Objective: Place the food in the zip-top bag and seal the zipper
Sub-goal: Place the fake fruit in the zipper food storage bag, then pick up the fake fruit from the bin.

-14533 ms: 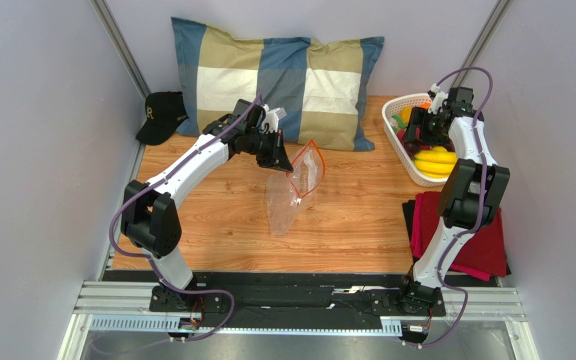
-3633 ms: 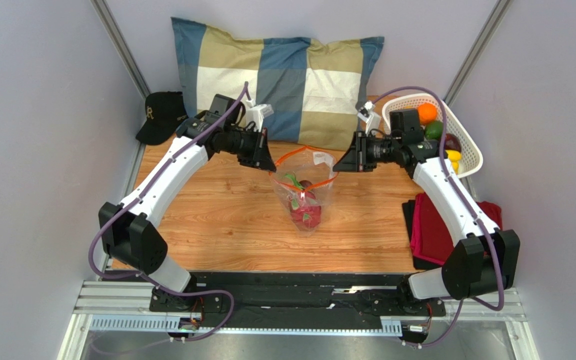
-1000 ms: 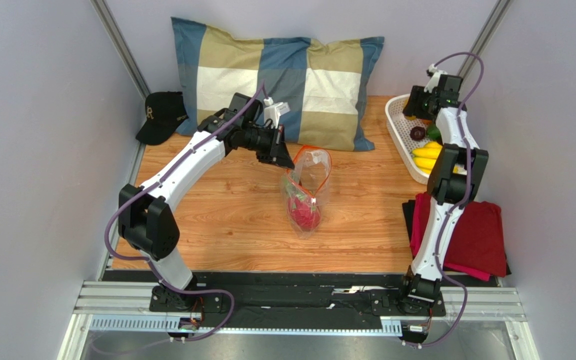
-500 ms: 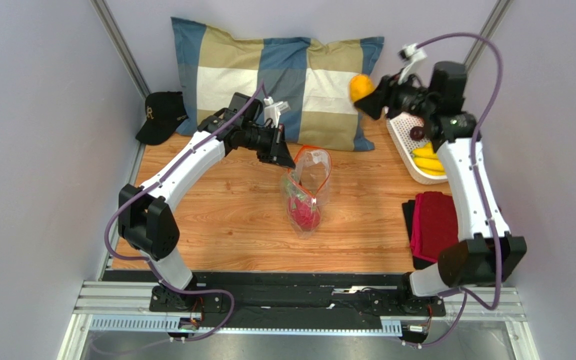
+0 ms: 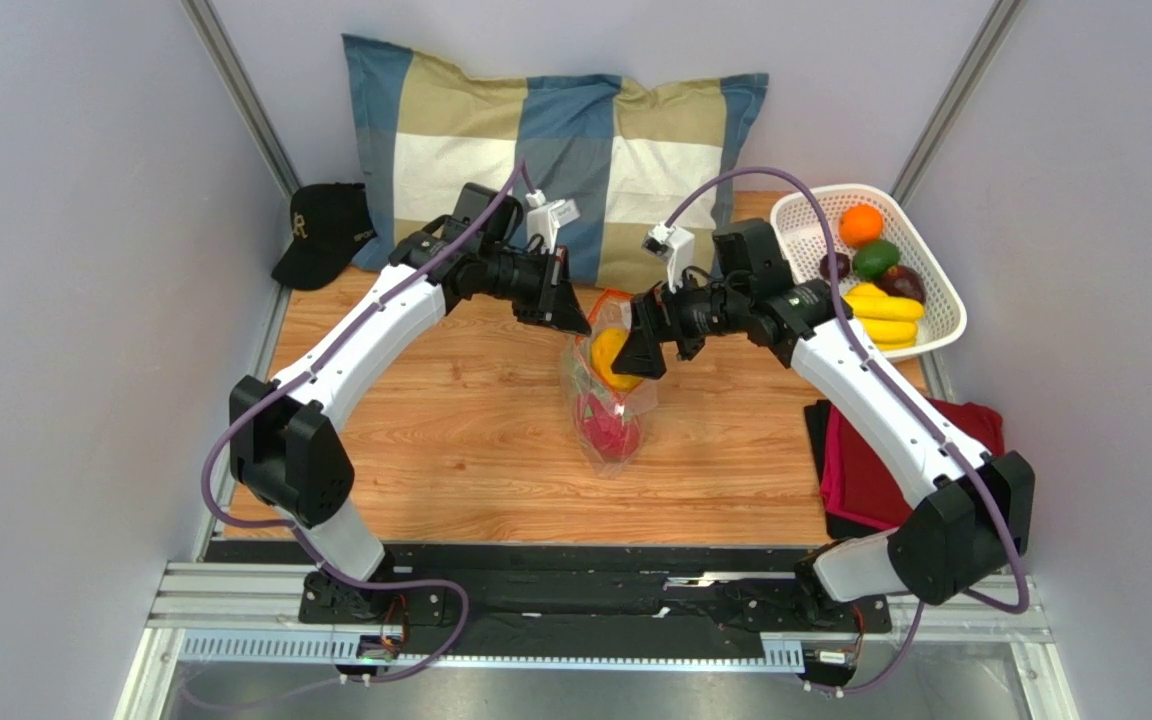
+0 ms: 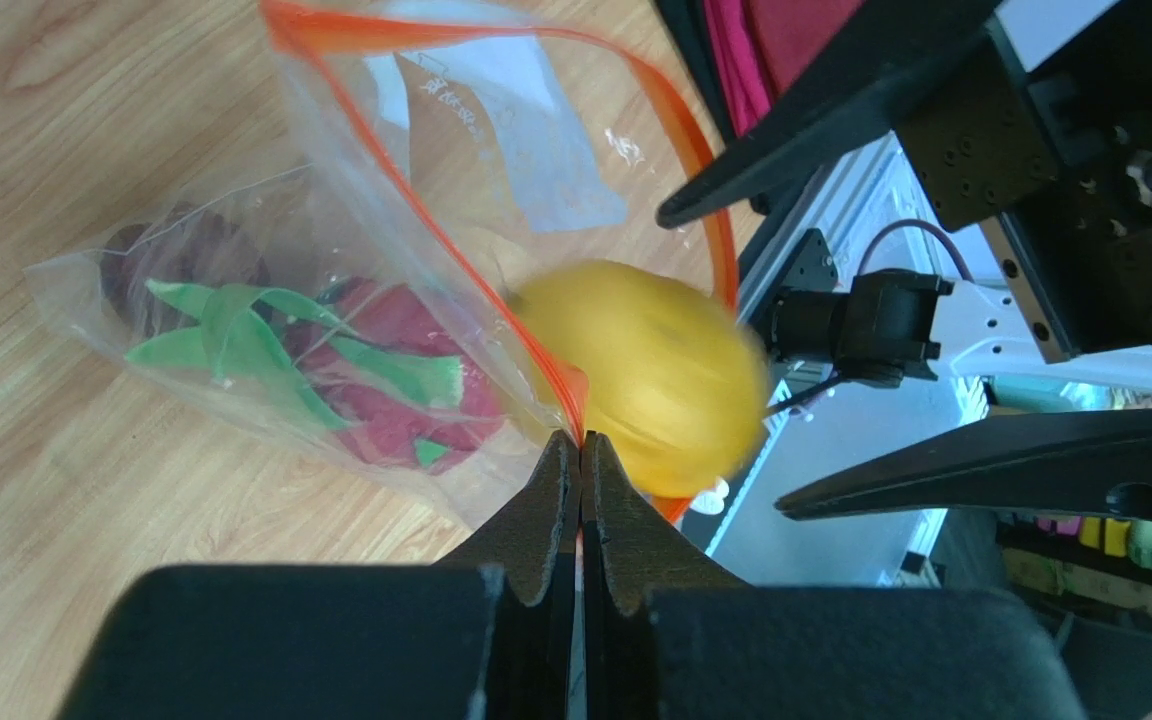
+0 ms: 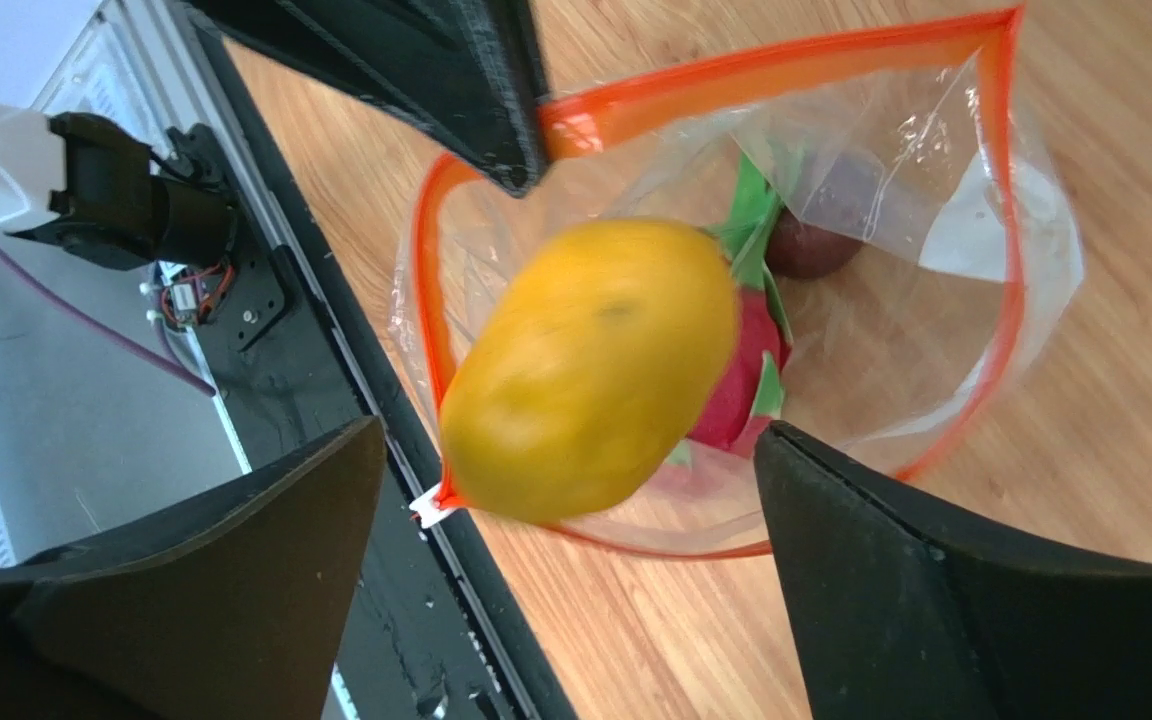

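The clear zip-top bag (image 5: pixel 615 423) stands open on the table with its orange-red zipper (image 7: pixel 778 60) ringing the mouth. My left gripper (image 5: pixel 575 318) is shut on the zipper rim (image 6: pixel 575 413) and holds the mouth up. My right gripper (image 5: pixel 642 354) is wide open just above the mouth. A yellow fruit (image 7: pixel 590 368) is loose between its fingers at the mouth, touching neither finger, and blurred in the left wrist view (image 6: pixel 642 368). A magenta dragon fruit (image 6: pixel 387 368) and a dark purple piece (image 7: pixel 815 240) lie inside the bag.
A white lattice basket (image 5: pixel 946 308) at the back right holds an orange, a green piece, a dark piece and bananas. A checked pillow (image 5: pixel 560 150) leans on the back wall, a black cap (image 5: pixel 324 230) lies back left, and a red cloth (image 5: pixel 913 480) lies at the right.
My right arm swung from the basket side, carrying the yellow fruit, to over the bag and opened. The fruit now sits at the bag's mouth. The left arm kept its hold.
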Action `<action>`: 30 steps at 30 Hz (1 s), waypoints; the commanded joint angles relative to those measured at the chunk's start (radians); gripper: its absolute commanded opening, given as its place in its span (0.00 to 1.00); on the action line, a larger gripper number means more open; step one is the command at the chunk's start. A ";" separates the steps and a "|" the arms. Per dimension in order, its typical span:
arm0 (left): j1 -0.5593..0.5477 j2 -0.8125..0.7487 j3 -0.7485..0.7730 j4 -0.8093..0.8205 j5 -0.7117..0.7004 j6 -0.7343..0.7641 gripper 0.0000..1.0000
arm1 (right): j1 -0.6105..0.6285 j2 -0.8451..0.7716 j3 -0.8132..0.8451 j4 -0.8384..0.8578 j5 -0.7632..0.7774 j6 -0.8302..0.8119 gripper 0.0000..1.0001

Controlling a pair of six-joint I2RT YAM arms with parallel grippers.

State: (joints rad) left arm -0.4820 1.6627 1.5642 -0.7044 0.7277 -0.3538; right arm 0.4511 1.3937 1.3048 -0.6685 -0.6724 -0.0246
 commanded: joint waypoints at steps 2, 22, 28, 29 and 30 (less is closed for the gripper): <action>-0.001 -0.046 0.014 0.026 0.012 0.006 0.00 | -0.047 0.019 0.144 -0.068 0.085 -0.044 1.00; 0.006 -0.011 0.030 0.005 0.007 0.026 0.00 | -0.698 0.816 0.905 0.152 0.583 0.075 0.99; 0.011 -0.009 0.019 0.006 0.004 0.021 0.00 | -0.727 0.953 0.933 0.248 0.645 0.028 0.99; 0.013 -0.009 0.016 0.006 0.004 0.019 0.00 | -0.727 0.964 0.932 0.269 0.645 0.002 0.99; 0.014 -0.009 0.014 0.008 0.004 0.019 0.00 | -0.729 0.982 0.932 0.279 0.660 0.000 0.99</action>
State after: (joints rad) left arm -0.4767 1.6615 1.5642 -0.7074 0.7246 -0.3496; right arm -0.2745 2.3520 2.1780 -0.5018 -0.0826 0.0246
